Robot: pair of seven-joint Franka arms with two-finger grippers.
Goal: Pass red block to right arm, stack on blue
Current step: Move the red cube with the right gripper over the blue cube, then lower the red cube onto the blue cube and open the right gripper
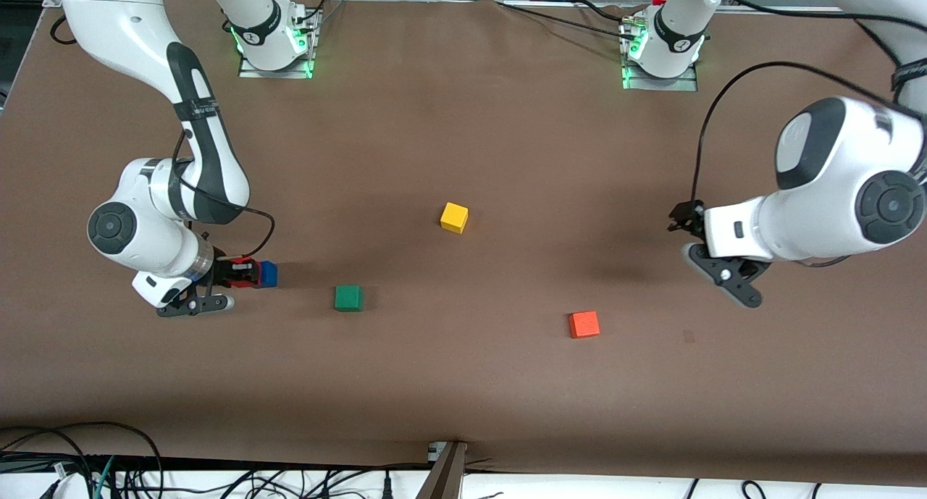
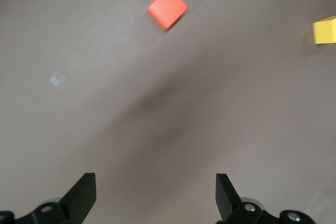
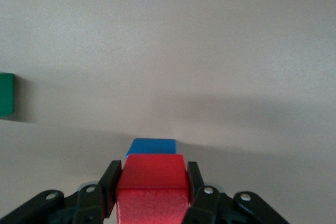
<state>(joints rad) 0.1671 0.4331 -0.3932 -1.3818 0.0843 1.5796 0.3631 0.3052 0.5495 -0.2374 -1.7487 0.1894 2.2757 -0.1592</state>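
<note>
My right gripper is shut on the red block at the right arm's end of the table. In the right wrist view the red block sits between the two black fingers. It is directly over the blue cube, which peeks out beneath it. I cannot tell whether the two touch. The blue cube also shows in the front view. My left gripper is open and empty above the table at the left arm's end, and shows in the left wrist view.
A green cube lies beside the blue one, toward the table's middle, and shows in the right wrist view. A yellow cube lies mid-table. A lighter orange cube lies near the left gripper, and shows in its wrist view.
</note>
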